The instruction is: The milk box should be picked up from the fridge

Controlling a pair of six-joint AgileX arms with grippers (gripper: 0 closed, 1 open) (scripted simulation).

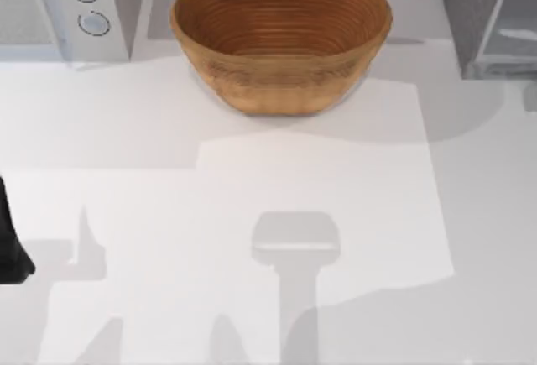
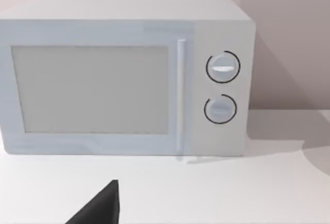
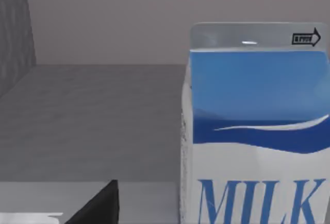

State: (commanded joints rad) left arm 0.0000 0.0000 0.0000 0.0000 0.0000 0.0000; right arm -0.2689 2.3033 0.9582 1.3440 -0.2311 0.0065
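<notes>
Black left arm [image 1: 12, 239], matte black gripper finger [image 3: 98, 207]

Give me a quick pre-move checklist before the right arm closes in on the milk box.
1. Milk box in the right wrist view, close ahead: ok.
2. Box upright on the dark-grey shelf, "MILK" print level: ok.
3. Fridge at the table's far right corner, door panel swung out: ok.
4. Right pincer state: cannot tell.
5. Left arm parked at the table's left edge, facing the microwave: ok.
6. Basket in the middle, apart from the fridge: ok.
</notes>
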